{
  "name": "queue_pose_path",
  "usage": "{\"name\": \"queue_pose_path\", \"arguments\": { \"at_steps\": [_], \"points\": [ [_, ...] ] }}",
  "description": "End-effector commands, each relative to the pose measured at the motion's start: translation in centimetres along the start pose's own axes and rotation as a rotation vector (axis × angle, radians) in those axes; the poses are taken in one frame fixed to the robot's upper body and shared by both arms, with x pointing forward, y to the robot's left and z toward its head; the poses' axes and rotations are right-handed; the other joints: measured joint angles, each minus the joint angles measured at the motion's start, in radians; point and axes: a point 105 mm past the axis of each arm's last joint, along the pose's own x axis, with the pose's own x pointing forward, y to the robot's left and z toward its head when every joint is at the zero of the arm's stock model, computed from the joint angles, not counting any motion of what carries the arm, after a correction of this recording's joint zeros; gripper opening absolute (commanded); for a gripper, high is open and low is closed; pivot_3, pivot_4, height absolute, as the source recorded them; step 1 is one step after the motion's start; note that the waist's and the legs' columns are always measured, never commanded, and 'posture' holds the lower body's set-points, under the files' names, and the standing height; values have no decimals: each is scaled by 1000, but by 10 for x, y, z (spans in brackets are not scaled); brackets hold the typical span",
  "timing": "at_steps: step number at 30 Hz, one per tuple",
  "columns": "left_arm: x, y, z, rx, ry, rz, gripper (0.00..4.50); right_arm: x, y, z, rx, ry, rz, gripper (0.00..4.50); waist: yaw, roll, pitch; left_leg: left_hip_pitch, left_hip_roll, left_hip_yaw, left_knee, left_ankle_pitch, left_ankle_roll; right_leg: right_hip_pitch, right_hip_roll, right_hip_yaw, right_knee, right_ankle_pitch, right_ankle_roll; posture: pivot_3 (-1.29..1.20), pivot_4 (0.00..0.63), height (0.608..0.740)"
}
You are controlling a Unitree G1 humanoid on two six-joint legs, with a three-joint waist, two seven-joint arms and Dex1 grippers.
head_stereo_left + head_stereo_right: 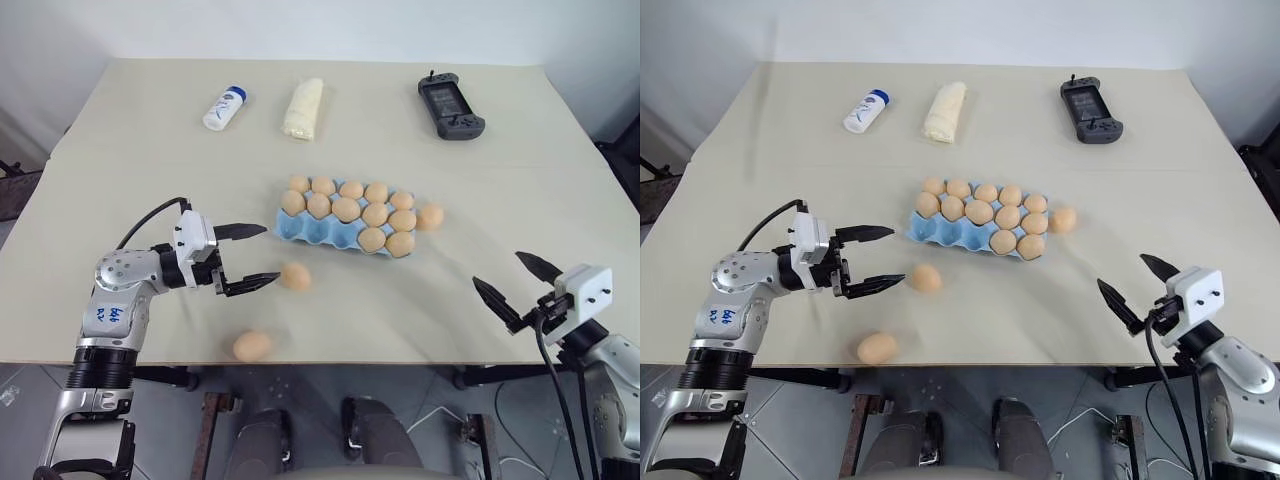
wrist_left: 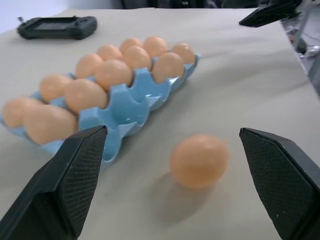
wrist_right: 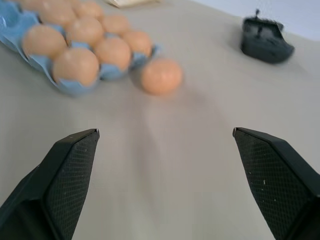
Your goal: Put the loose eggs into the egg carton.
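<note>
Loose eggs lie beside the egg carton; left end effector and right end effector both spread empty

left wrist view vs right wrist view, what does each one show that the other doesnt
The left wrist view has a loose egg lying between the open left fingers, plus the carton's empty blue cups facing it.

The right wrist view has a different loose egg resting against the carton's end, well ahead of the open right fingers.

Both share the egg carton filled with eggs, the dark game controller and the beige table.
</note>
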Motion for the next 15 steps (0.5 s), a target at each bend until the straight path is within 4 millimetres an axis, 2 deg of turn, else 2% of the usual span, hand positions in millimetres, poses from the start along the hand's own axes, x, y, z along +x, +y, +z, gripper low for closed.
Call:
{"name": "queue_pose_path", "arguments": {
  "at_steps": [1, 7, 13, 15],
  "points": [
    [4, -2, 9, 2, -30, -40, 4500, 1, -5, 5, -15, -26, -9, 4483, 2, 0, 0, 0, 0, 0, 0, 1, -1, 0, 0, 0, 1, 0, 0, 0, 150, 740],
    [3, 4, 11, 15, -24, -11, 4500, 33, -12, 11, -11, -16, 55, 4483, 1, 1, 0, 0, 0, -1, 0, 5, -1, 0, 0, 0, 1, 3, -3, 0, 150, 740],
    [0, 4, 10, 25, -21, 14, 4500, 65, -17, 8, -83, 100, 196, 4483, 4, 1, 0, -1, 0, -1, -1, 5, 0, -2, 0, -1, 0, 3, -3, 0, 150, 740],
    [-2, 3, 10, 25, -19, 17, 4500, 90, -21, 11, -119, 143, 244, 4483, -1, 1, 0, -2, 0, -1, -1, 5, 0, -2, 0, -1, -1, 4, -3, 0, 150, 740]
  ]
}}
